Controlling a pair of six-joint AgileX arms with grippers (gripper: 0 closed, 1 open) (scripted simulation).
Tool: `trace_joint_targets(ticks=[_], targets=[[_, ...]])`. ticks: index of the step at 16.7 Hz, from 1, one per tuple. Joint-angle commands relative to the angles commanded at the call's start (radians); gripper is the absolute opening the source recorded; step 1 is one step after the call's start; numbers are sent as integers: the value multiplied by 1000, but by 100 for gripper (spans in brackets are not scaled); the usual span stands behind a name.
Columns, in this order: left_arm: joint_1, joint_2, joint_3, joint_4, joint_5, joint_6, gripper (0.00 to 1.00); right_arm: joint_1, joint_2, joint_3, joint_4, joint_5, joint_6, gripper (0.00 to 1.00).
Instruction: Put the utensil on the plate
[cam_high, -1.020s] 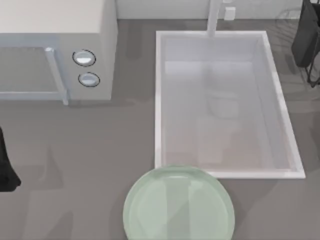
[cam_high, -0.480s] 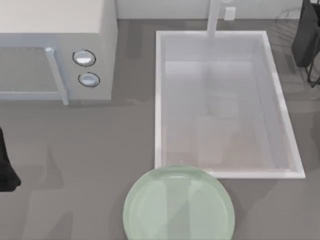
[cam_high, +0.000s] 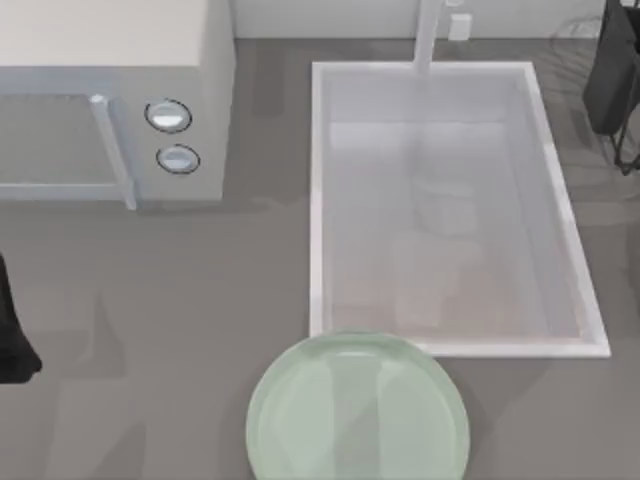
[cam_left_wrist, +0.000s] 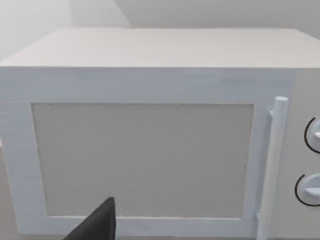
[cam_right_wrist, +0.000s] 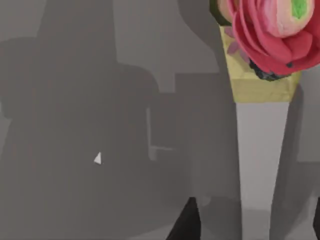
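Plate (cam_high: 357, 410): on the table (cam_high: 180, 300), just in front of the sink (cam_high: 315, 200).
Left arm: at the table's left edge, pincer state unclear.
Right arm: above the utensil, pincer open.

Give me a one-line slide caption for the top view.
Pale green plate at the table's near edge, below a white sink, microwave at upper left.

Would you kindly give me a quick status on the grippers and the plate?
Left arm parked at table's left edge, right arm above the utensil. Plate bare, near edge, just below the sink. Nothing obstructing the plate.
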Motion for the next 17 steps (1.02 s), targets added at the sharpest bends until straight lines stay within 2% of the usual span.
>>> trace_joint_targets(ticks=[8,14,17], targets=[[0,0,0,0,0,0,100,-1,-106,210,-329,-1,-5,0],[0,0,0,0,0,0,100,0,-118,228,-351,-1,-3,0],[0,0,0,0,0,0,100,35,-113,236,-351,2,54,0]])
